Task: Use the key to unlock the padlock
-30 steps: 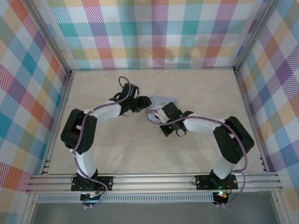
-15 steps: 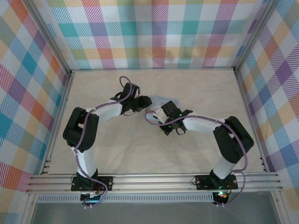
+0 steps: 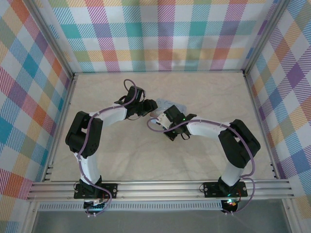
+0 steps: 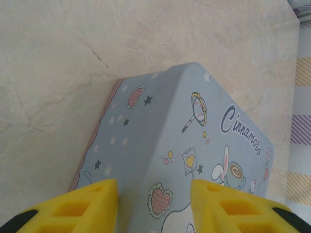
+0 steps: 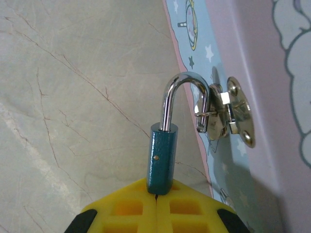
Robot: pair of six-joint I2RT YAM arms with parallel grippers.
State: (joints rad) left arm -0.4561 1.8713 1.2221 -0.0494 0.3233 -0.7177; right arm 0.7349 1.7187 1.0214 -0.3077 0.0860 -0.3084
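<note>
The padlock (image 5: 162, 160) has a small dark teal body and a chrome shackle. My right gripper (image 5: 156, 191) is shut just below that body. The shackle arches up and over, and its far leg comes down at the metal hasp (image 5: 234, 115) on the pale-blue tin (image 5: 194, 46). In the left wrist view the tin (image 4: 194, 126) lies under my left gripper (image 4: 154, 194). Its yellow fingers (image 4: 82, 206) stand apart over the lid's ridge. From above, the left gripper (image 3: 148, 108) and right gripper (image 3: 162, 116) meet at the tin (image 3: 172, 104).
The pale marble tabletop (image 3: 116, 150) is fenced by a metal frame and checked cloth walls. Purple cables loop off both forearms near the tin. Both arms reach in toward the table's middle.
The right arm has shifted a little to the left. The left arm has barely moved.
</note>
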